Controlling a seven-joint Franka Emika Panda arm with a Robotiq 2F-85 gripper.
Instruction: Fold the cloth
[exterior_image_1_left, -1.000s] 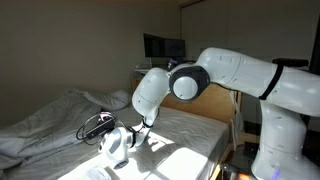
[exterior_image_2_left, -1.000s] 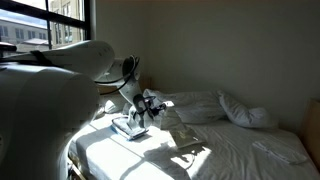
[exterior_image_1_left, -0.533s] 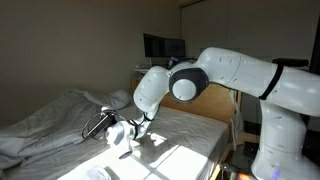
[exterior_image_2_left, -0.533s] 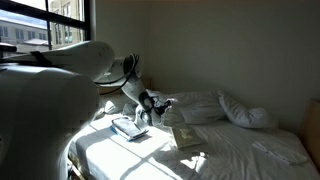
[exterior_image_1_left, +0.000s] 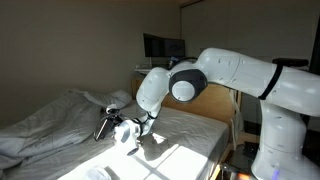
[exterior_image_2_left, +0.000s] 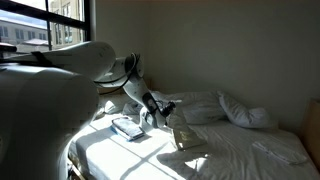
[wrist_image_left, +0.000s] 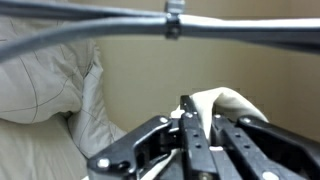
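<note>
Wrist-only: cloth apparently in end effector

A small greyish cloth lies flat on the white bed near its edge.

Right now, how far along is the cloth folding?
Done: the cloth lies flat on the bed as a compact rectangle, apparently folded already; the layer count is unclear. In hand: the gripper hovers above and beside it, jaws together, with white fabric pinched between them. Left: possibly another fold; I can't confirm.
</note>
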